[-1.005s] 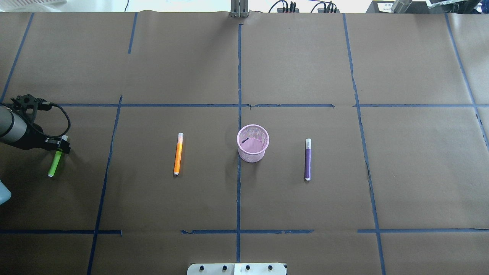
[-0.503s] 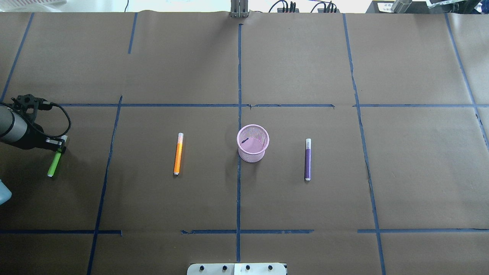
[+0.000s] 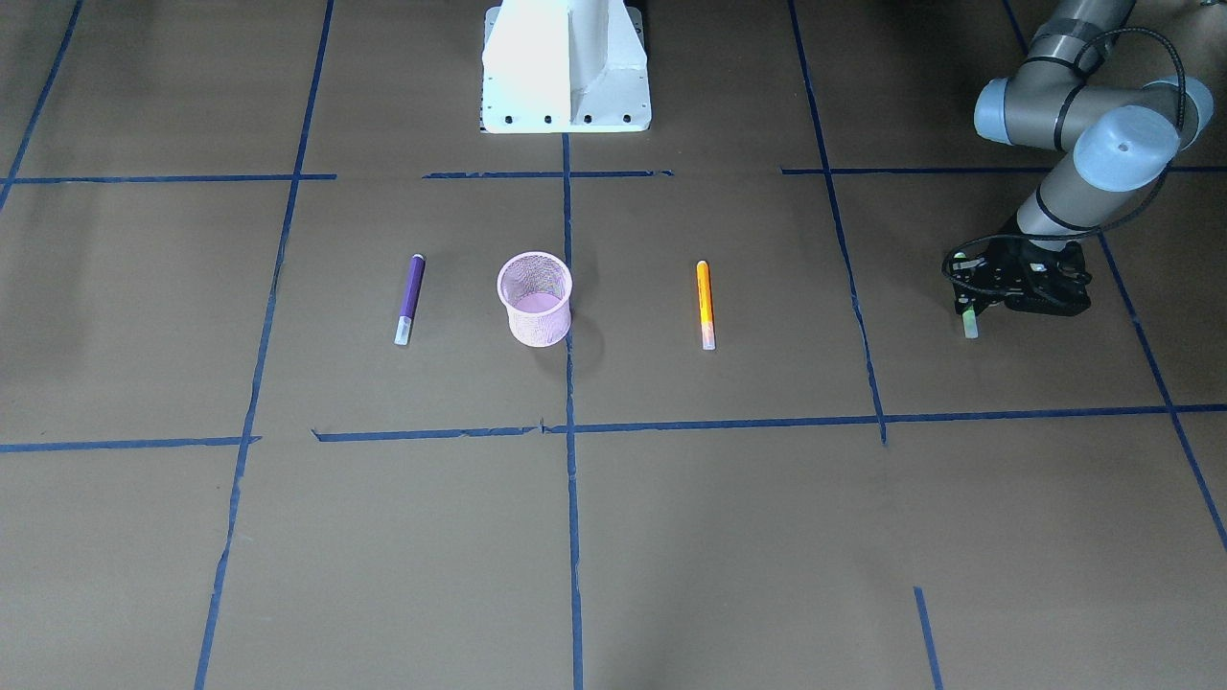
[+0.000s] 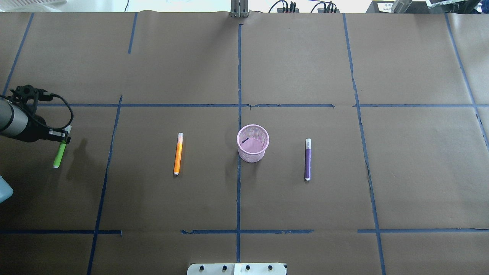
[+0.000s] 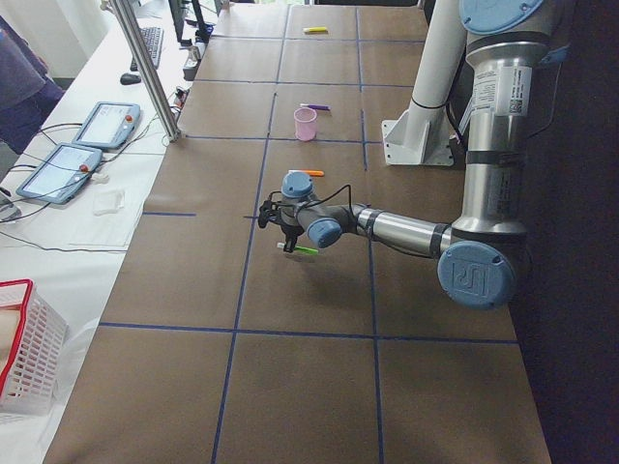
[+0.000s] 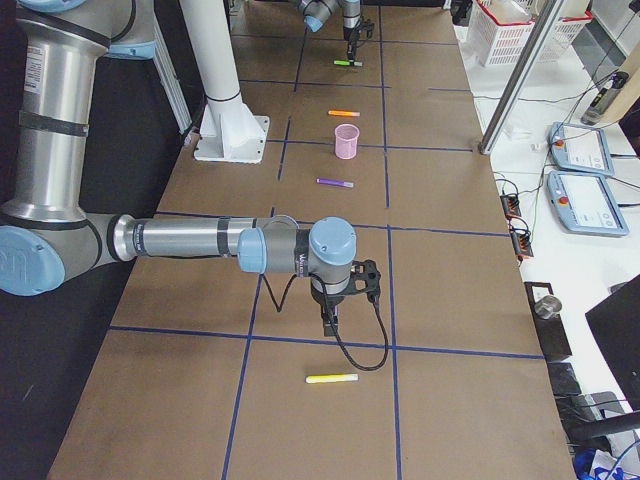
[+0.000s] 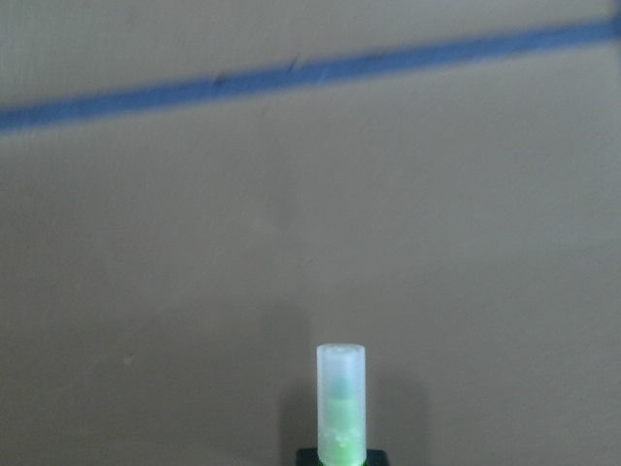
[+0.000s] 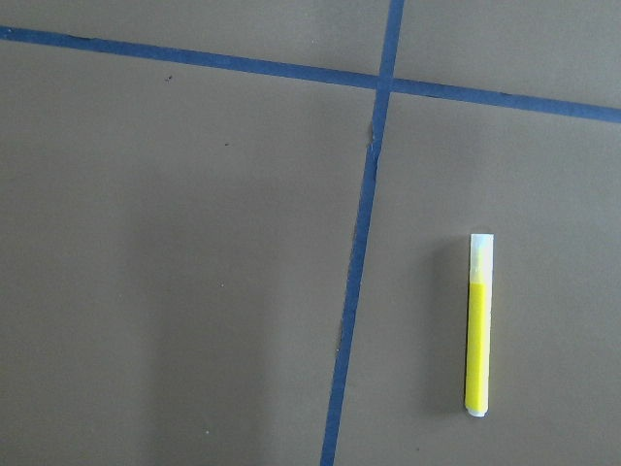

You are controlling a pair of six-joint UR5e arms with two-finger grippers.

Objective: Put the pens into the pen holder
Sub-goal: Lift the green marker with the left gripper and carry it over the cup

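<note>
My left gripper (image 4: pixel 64 138) is shut on the bright green pen (image 4: pixel 59 156) near its pale cap and holds it tilted just above the table at the far left. It also shows in the front view (image 3: pixel 968 309), and the cap (image 7: pixel 341 403) shows in the left wrist view. The orange pen (image 4: pixel 178 154) lies left of the pink mesh pen holder (image 4: pixel 252 156), and the purple pen (image 4: pixel 308 159) lies right of it. My right gripper (image 6: pixel 330 322) shows only in the exterior right view, where I cannot tell if it is open or shut.
A yellow pen (image 8: pixel 478 325) lies on the brown paper below my right wrist, beside a blue tape cross; it also shows in the exterior right view (image 6: pixel 332 379). The robot's white base (image 3: pixel 566 67) stands at the table's near edge.
My left gripper has risen with the green pen in it. The pen has left the table and its shadow now falls apart from it.
</note>
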